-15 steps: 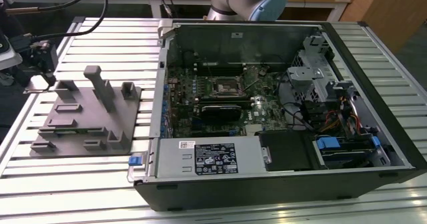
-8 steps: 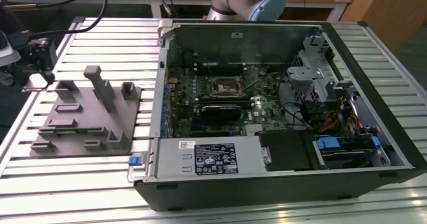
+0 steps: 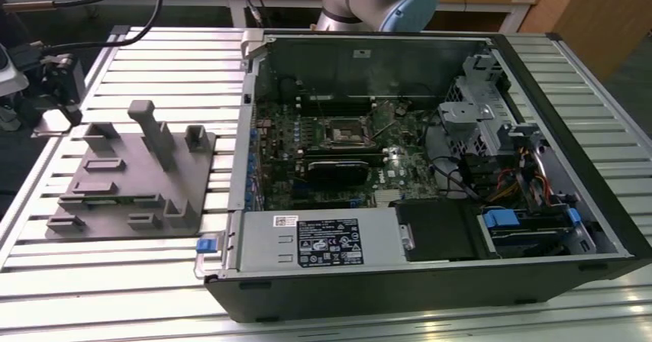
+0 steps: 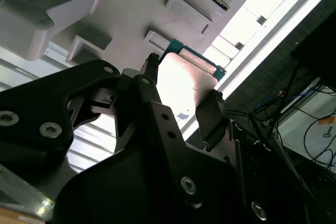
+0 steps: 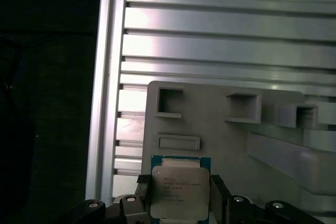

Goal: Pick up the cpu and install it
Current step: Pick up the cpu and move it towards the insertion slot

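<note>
The cpu (image 5: 176,191) is a small square chip with a silvery top and a green rim. It sits between the two black fingers (image 5: 219,195) of my gripper (image 5: 179,184), which touch its opposite edges. In the second wrist view the cpu (image 4: 184,85) shows bright between the same fingers (image 4: 210,114) of the gripper (image 4: 181,80), just above the grey fixture plate (image 4: 131,9). In the exterior view my gripper (image 3: 58,111) hangs at the left edge of the fixture plate (image 3: 133,182). The motherboard socket (image 3: 343,133) lies inside the open computer case (image 3: 428,281).
The fixture plate (image 5: 226,129) carries raised blocks, pockets and a tall post (image 3: 153,132). It lies on a slatted aluminium table (image 3: 91,296), whose left edge (image 5: 102,103) is close to the gripper. Cables run by the arm at the exterior view's left. The arm's base (image 3: 372,2) stands behind the case.
</note>
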### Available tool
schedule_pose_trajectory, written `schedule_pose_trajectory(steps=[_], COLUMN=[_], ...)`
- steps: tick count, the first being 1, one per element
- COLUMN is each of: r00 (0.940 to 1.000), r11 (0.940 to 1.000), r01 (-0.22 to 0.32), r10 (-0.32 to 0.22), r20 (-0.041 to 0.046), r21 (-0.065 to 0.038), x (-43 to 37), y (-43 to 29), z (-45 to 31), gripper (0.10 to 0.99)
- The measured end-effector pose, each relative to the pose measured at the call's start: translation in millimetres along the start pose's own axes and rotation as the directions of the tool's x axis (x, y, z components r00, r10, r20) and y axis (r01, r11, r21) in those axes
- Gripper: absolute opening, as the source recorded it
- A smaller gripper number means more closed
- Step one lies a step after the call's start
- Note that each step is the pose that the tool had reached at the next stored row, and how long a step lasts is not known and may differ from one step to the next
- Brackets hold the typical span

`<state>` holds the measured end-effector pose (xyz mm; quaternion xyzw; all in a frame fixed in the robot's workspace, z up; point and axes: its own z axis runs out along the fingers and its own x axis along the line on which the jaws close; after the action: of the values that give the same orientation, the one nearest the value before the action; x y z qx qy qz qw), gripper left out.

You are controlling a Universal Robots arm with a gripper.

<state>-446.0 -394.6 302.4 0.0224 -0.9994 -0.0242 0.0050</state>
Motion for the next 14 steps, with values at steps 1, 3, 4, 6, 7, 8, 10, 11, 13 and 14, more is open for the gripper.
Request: schedule_pose_trajectory(steps=[1,3,4,6,7,8,10,11,13,14], r00=[1.0000,1.0000,1.0000,1.0000,1.0000,1.0000,1.0000,1.0000,1.0000,1.0000], r11=[1.0000,1.0000,1.0000,1.0000,1.0000,1.0000,1.0000,1.0000,1.0000,1.0000], r01=[0.000,0.000,0.000,0.000,0.000,0.000,0.000,0.000,0.000,0.000], r10=[0.000,0.000,0.000,0.000,0.000,0.000,0.000,0.000,0.000,0.000], r20=[-0.0001,-0.0001,-0.0001,-0.0001,-0.0002,-0.0001,-0.0002,-0.0001,-0.0001,0.0000], r21=[0.000,0.000,0.000,0.000,0.000,0.000,0.001,0.001,0.001,0.001], x=[0.0,0.0,0.0,0.0,0.0,0.0,0.0,0.0,0.1,0.0], y=[0.1,0.3,0.5,0.7,0.8,0.9,1.1,1.2,1.4,1.5], z=[-0.6,-1.8,-2.5,-4.0,-4.7,-5.3,-6.7,-7.3,-8.6,-9.2], gripper=[0.541,0.541,0.541,0.541,0.541,0.541,0.541,0.541,0.541,0.541])
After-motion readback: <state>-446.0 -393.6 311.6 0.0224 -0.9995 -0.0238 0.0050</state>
